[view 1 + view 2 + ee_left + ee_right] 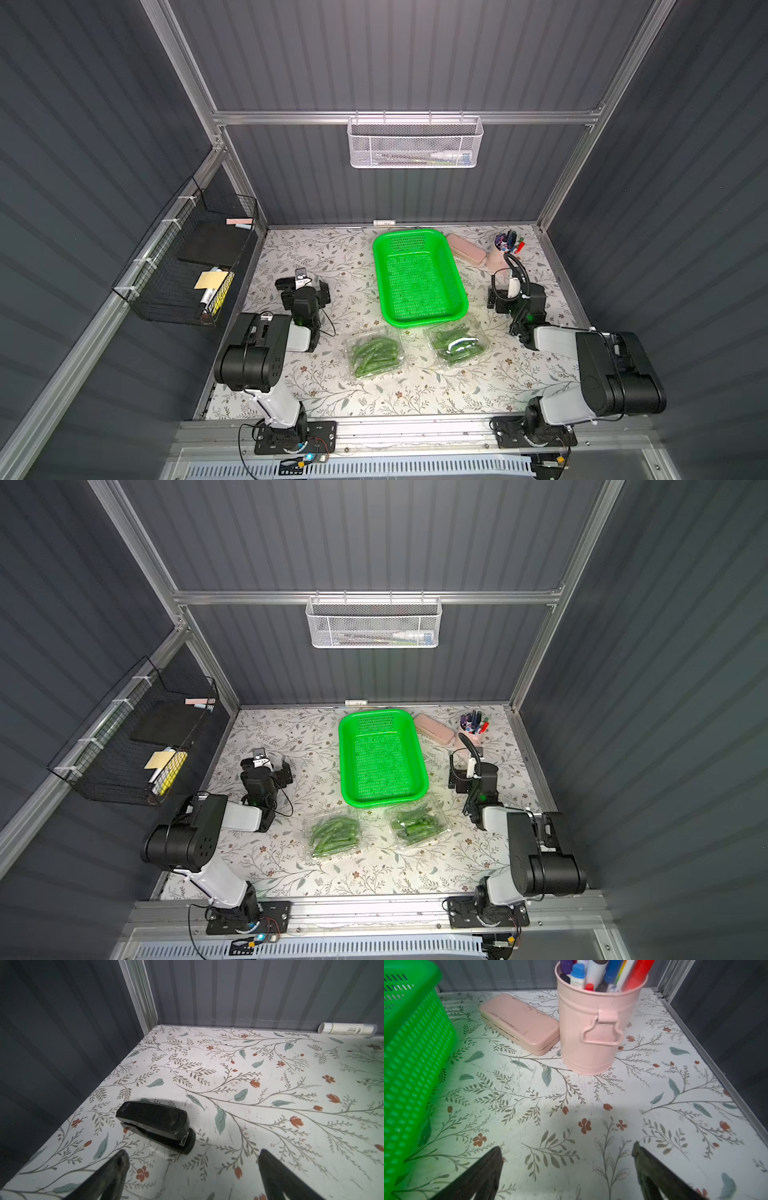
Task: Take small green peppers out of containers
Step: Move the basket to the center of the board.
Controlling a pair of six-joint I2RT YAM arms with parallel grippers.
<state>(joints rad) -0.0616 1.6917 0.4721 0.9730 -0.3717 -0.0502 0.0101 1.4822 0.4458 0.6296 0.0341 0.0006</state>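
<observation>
Two clear clamshell containers lie side by side near the middle of the floral table, just in front of the green basket: the left one and the right one. Each holds a heap of small green peppers, left and right, seen through the plastic. Both top views show them; neither wrist view does. My left gripper stands open and empty, well left of the containers, over bare table. On the right side my right gripper is open and empty too, beside the basket.
An empty green perforated basket sits behind the containers. A black stapler lies just ahead of the left gripper. A pink tin and a pink bucket of markers stand at the back right. A glue stick lies along the back wall.
</observation>
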